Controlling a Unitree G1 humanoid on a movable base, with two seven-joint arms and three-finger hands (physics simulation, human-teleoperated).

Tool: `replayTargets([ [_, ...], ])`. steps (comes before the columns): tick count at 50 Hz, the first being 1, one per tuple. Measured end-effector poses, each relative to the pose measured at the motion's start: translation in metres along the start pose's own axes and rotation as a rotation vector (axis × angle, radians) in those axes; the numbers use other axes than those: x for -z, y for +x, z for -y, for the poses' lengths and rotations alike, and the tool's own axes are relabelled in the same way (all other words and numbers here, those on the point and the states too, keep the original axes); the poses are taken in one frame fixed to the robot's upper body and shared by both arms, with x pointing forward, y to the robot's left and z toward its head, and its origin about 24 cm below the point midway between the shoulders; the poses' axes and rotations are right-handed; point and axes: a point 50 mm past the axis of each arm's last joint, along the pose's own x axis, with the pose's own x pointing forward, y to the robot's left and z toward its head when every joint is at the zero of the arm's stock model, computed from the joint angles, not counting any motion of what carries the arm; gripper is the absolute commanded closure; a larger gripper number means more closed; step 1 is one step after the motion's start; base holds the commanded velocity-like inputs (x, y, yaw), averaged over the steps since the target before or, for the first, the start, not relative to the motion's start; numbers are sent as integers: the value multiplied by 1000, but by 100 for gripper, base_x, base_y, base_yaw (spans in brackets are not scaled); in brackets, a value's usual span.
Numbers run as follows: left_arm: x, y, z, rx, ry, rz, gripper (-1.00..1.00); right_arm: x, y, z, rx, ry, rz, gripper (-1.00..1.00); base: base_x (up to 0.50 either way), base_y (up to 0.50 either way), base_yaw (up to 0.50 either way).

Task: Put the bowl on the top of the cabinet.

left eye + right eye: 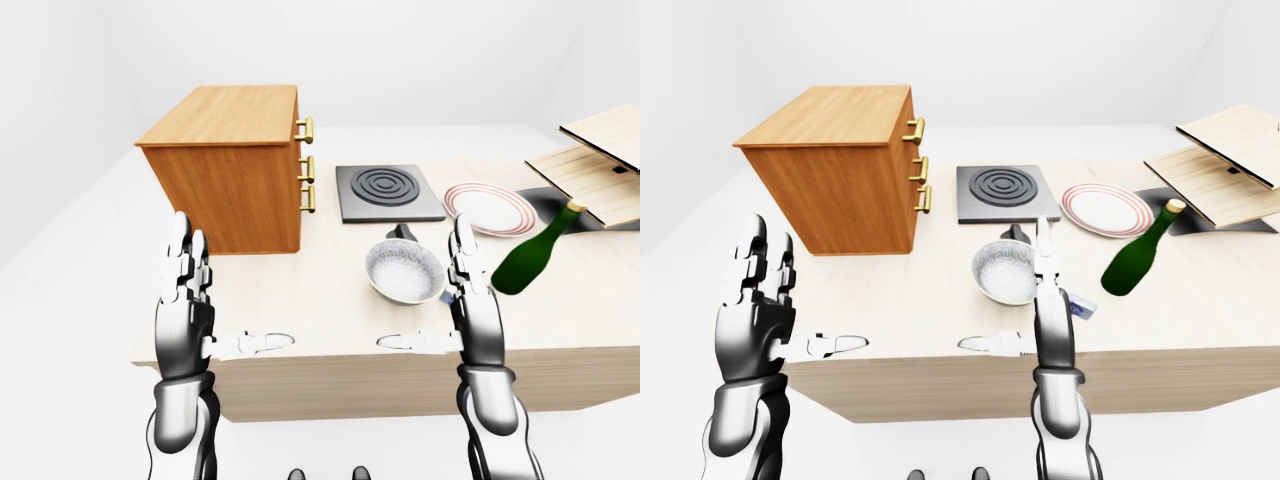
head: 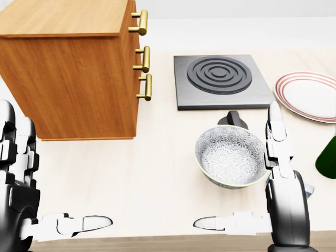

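Bowl (image 2: 232,156) sits on the pale wood table (image 2: 157,173), right of the cabinet (image 2: 68,79) and just below the small black knob (image 2: 232,118) of the stove plate (image 2: 219,80). We see our right hand (image 2: 281,194) just to the right of the bowl, its straight fingers (image 2: 276,137) standing up beside the rim. We cannot tell if they touch it. The thumb points sideways under the bowl. This hand is spread wide and holds nothing. Our left hand (image 2: 18,184) is well apart from the bowl, below the cabinet, also spread wide with nothing in it.

The bowl is round and deep, with a gray and white flower pattern inside and a pale rim. The cabinet is a brown wood box with a flat top and three gold handles (image 2: 143,59) on the side that faces the stove plate. The stove plate is a flat gray square with dark rings. Right of it lies a white plate (image 2: 310,94) with red rings.

The head view shows only a green edge at the right. The left-eye view shows it is a dark green bottle (image 1: 535,260), leaning. The right-eye view shows a small blue and white box (image 1: 1081,305) right of the bowl, and light wood boards (image 1: 1220,165) past the plate.
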Motion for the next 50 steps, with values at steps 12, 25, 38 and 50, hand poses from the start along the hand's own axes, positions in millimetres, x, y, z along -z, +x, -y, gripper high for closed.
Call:
replayTargets([
  [12, 0, 0, 0, 4, -2, -1, -100, 0, 0, 0, -1, 1, -2, -100, 0, 45, 0],
  [25, 0, -1, 0, 7, -3, -1, -100, 1, 0, -1, -3, 0, -4, -100, 0, 39, 0],
  [38, 0, -1, 0, 9, -2, -1, -100, 0, 0, -1, -7, 3, -2, -100, 0, 18, 0],
  [50, 0, -1, 1, 11, -2, -2, -100, 2, 0, -2, -9, 3, -7, -100, 0, 0, 0],
])
